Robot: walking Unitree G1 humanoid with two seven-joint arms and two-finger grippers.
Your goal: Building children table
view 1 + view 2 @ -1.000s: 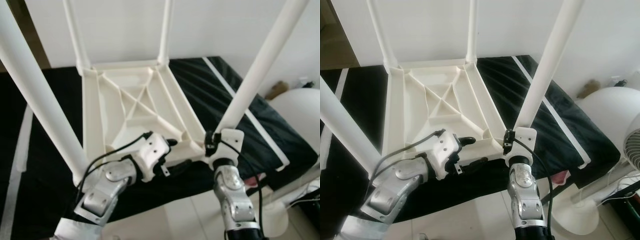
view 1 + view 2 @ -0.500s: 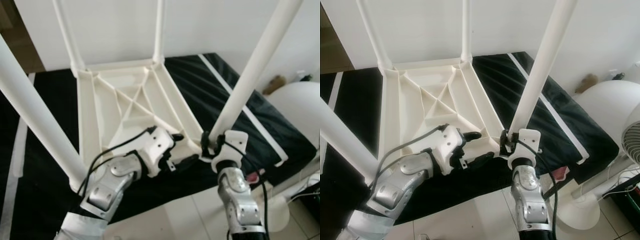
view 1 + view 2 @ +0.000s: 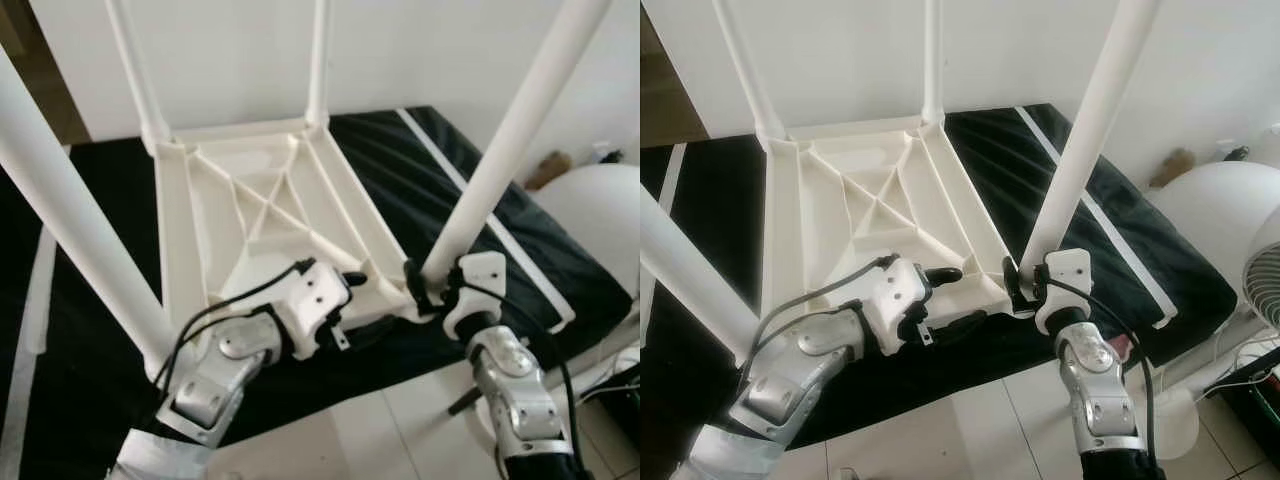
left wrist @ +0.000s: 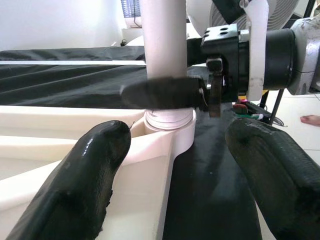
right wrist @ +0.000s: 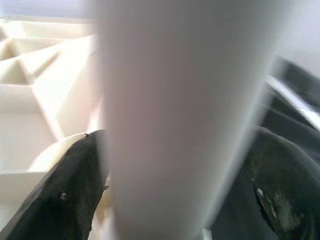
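Right eye view: your right gripper [image 3: 1025, 285] is open around the near leg [image 3: 1085, 150] at its socket, lower centre. Left gripper [image 3: 950, 297], fingers apart, straddles the upturned tabletop [image 3: 855, 215] edge. Next, probably twist the leg tight.

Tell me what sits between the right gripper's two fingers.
The near right table leg, just above its socket in the upturned tabletop; the right gripper fingers flank it in the right wrist view.
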